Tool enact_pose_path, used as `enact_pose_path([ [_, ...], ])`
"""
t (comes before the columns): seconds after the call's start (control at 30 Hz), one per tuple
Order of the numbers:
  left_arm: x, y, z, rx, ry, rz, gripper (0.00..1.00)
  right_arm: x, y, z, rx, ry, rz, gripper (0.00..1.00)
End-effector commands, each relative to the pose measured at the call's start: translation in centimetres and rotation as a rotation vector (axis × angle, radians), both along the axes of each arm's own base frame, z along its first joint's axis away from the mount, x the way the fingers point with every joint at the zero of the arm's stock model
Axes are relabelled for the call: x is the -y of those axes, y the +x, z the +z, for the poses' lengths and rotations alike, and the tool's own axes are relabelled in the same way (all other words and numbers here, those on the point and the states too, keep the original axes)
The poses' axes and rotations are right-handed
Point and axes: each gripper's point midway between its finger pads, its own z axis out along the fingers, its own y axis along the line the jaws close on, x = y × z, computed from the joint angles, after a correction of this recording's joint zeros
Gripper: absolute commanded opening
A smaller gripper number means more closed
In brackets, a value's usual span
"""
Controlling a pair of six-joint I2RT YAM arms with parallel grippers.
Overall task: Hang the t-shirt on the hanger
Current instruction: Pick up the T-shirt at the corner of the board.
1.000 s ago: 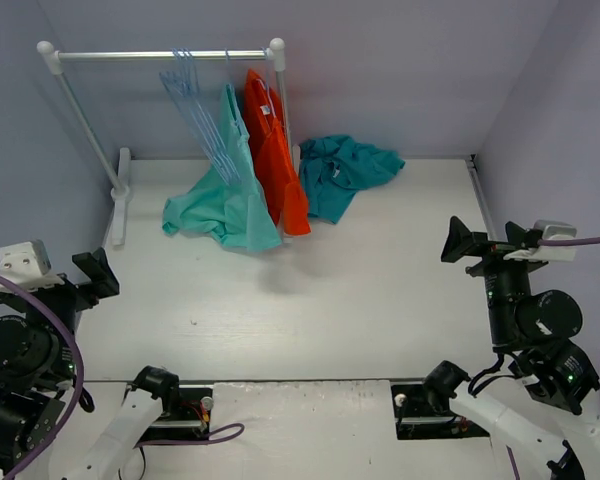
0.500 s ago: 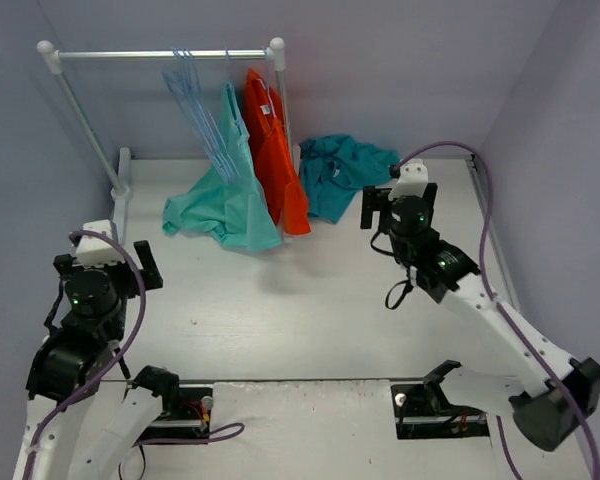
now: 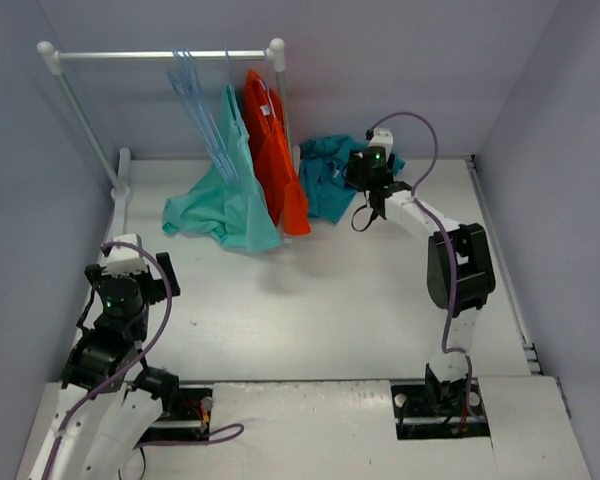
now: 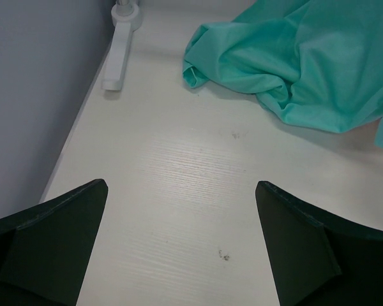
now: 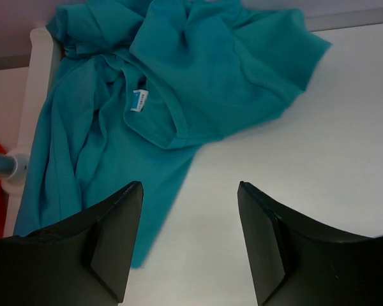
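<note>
With jaws apart, the right pincer hovers over the crumpled t-shirt and may pinch several layers, shutting out the hanger.

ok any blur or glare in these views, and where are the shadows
Top external: soft even light, no glare, faint shadow on the table below the hanging clothes. Left wrist: table grain sharp. Right wrist: t-shirt and its label sharp.
</note>
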Motion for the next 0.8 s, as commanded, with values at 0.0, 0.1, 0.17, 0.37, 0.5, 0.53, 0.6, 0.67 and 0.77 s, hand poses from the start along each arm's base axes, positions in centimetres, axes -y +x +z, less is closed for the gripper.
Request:
enact_pose_path([
  [0.0,0.7,1.5,2.7,0.114,-0.042,-0.016,0.97,-1.6,4.7,1.2,0.096,0.064,-0.004,0.59],
  [0.1,1.1,1.6,2.6,0.106,-0.044,-0.034,0.97,-1.7,7.0,-0.6,0.091,0.052,-0.032,0.61],
  [0.17,1.2,1.7,2.6,0.104,-0.044,-0.038,0.97,-1.5,8.1,-2.0,0.083,0.039,-0.052,0.61],
  [0.37,1.4,1.8,2.6,0.106,-0.051,-0.051,0.97,-1.1,10.0,-5.7,0.05,0.03,-0.063,0.61],
  [0.5,1.6,1.8,2.6,0.105,-0.054,-0.059,0.97,-0.5,10.8,-7.1,0.04,0.039,-0.085,0.6],
  [0.53,1.6,1.8,2.6,0.105,-0.053,-0.061,0.97,-0.6,10.9,-7.4,0.037,0.049,-0.084,0.6],
  [0.6,1.6,1.8,2.5,0.103,-0.053,-0.062,0.97,-0.6,11.1,-7.0,0.045,0.06,-0.083,0.59],
  [0.67,1.6,1.8,2.5,0.104,-0.054,-0.063,0.97,-0.8,11.2,-6.5,0.053,0.071,-0.074,0.59],
  [0.77,1.6,1.8,2.6,0.107,-0.055,-0.065,0.97,-0.7,11.3,-5.8,0.068,0.08,-0.08,0.59],
])
